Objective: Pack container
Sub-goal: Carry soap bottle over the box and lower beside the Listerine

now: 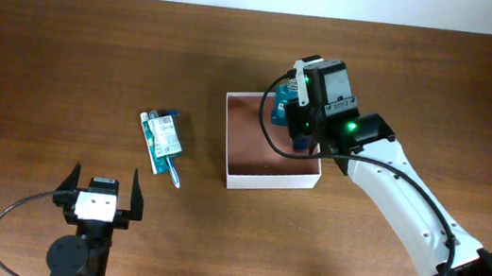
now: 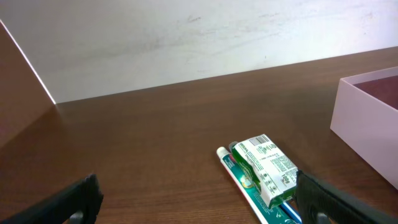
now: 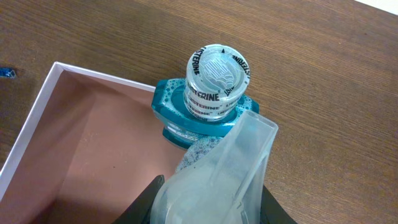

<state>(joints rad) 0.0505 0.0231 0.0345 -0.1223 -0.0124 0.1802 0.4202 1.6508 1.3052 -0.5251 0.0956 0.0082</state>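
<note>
Recorded from left to right across a dark brown, wood-grained bench (image 1: 47,55), bounded along its far edge by a pale, faintly scuffed wall (image 2: 186,43). Showed, near the front edge toward the left corner, the left gripper (image 1: 105,181), fingers spread wide and holding nothing. Found just beyond it, left of centre, a green-and-white toothpaste box (image 1: 161,134) lying flat on a tube (image 2: 235,168), both on bare wood. Placed the container (image 1: 269,178) right of centre, midway between front and far edges, white walls upright, reddish-brown floor showing. Caught at its far-right corner the right gripper (image 1: 292,115), fingers drawn narrow on a clear-ended item beside a teal bottle (image 3: 214,84), upright, clear cap uppermost. Could not tell whether the base touched the floor.
</note>
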